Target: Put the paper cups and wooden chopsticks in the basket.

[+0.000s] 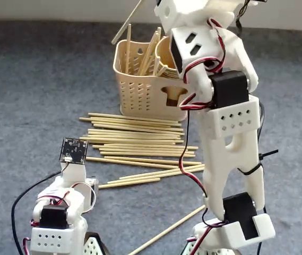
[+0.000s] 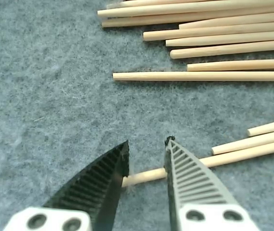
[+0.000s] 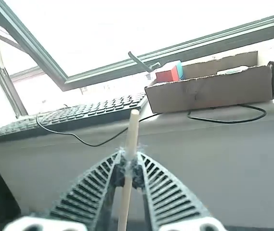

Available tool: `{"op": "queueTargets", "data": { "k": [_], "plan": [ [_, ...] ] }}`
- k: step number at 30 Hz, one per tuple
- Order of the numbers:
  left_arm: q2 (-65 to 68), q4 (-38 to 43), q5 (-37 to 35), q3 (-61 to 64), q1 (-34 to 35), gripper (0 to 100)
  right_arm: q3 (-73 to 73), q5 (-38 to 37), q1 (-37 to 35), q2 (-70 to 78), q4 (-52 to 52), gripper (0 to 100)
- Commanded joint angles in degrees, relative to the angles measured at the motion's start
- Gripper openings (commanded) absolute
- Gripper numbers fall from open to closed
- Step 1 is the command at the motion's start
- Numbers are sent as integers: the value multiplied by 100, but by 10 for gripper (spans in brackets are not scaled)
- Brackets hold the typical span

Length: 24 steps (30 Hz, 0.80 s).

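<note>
Right gripper (image 3: 129, 161) clenched on a chopstick (image 3: 133, 127), raised above the far basket (image 1: 140, 90). You should bring its lower tip inside the rim before releasing. Left gripper (image 2: 146, 149) parted over a near loose stick (image 2: 144, 176).

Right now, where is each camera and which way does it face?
High view: fixed behind the arms, looking down at basket and loose chopsticks; both arms show.
Left wrist view: on the left arm, facing the table; left gripper open astride one chopstick.
Right wrist view: on the right arm, facing a window; right gripper shut on another chopstick.
Shared, high and left wrist: the loose chopsticks.
</note>
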<state>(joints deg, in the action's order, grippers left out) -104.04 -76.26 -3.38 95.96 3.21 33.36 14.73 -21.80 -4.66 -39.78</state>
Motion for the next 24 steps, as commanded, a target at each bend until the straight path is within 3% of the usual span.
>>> {"op": "queueTargets", "data": {
  "k": [1,9,20,24],
  "plan": [
    [-22,-26,35,119,22,136,-136,-870,-92,-48,163,5],
    [-22,-26,35,119,22,136,-1455,-1618,-382,-92,154,5],
    [-22,-26,35,119,22,136,-2624,-1635,-593,-66,180,8],
    [-22,-26,35,119,22,136,-2791,-1609,-585,-92,136,83]
  ]
}}
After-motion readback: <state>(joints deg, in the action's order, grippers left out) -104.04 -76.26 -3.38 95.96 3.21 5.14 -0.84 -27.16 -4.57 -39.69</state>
